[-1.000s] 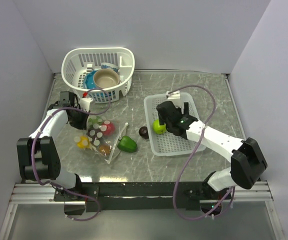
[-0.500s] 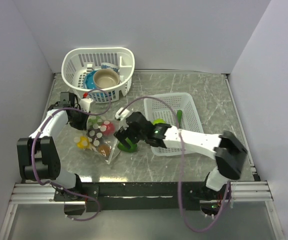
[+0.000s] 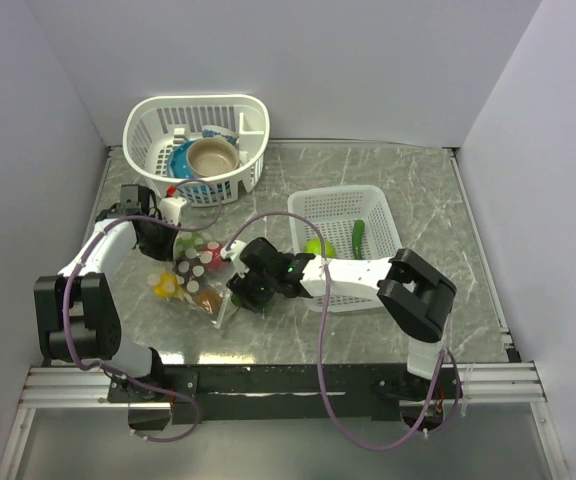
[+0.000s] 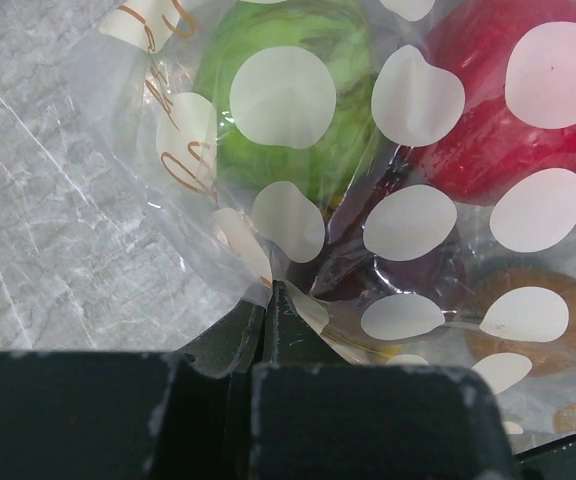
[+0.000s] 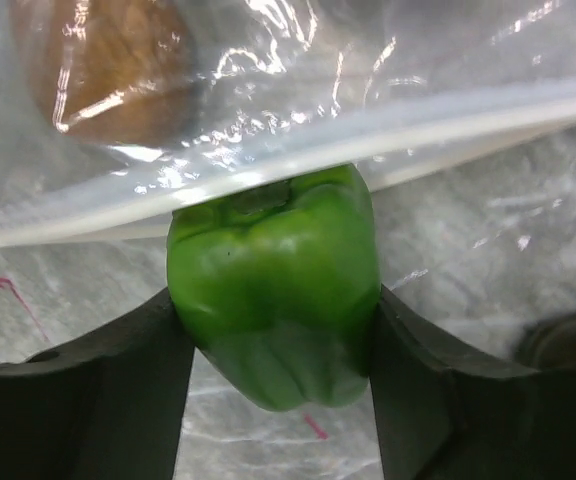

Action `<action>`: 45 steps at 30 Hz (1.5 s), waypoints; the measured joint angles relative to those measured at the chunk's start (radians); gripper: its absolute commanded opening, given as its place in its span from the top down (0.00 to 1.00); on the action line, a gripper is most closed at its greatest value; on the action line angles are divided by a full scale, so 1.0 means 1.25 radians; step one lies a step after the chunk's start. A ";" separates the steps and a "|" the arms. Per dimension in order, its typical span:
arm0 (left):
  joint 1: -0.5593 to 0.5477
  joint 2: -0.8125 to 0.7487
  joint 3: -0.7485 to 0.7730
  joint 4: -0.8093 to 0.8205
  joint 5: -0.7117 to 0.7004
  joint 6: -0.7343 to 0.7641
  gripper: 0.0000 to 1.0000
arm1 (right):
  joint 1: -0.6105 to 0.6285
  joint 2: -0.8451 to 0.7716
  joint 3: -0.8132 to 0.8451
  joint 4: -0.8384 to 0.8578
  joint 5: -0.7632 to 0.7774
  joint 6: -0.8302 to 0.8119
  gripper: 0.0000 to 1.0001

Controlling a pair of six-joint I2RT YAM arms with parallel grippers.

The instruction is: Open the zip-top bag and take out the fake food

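The right pincer [image 5: 273, 300] squeezes the green pepper [image 5: 268, 265] just outside the bag's zip strip [image 5: 388, 130], apparently to carry it off. The left pincer [image 4: 268, 305] pinches the spotted bag [image 4: 298, 215] by its edge, likely anchoring it on the counter [image 3: 418, 190]. More toy food [image 4: 488, 90] lies inside.

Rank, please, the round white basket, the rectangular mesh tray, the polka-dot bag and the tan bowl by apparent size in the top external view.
Largest: round white basket and rectangular mesh tray, too alike to rank.
Next: polka-dot bag.
Smallest: tan bowl.
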 measured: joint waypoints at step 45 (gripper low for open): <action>0.000 -0.002 -0.013 0.006 0.000 0.003 0.95 | -0.048 -0.233 0.126 -0.089 0.267 0.099 0.00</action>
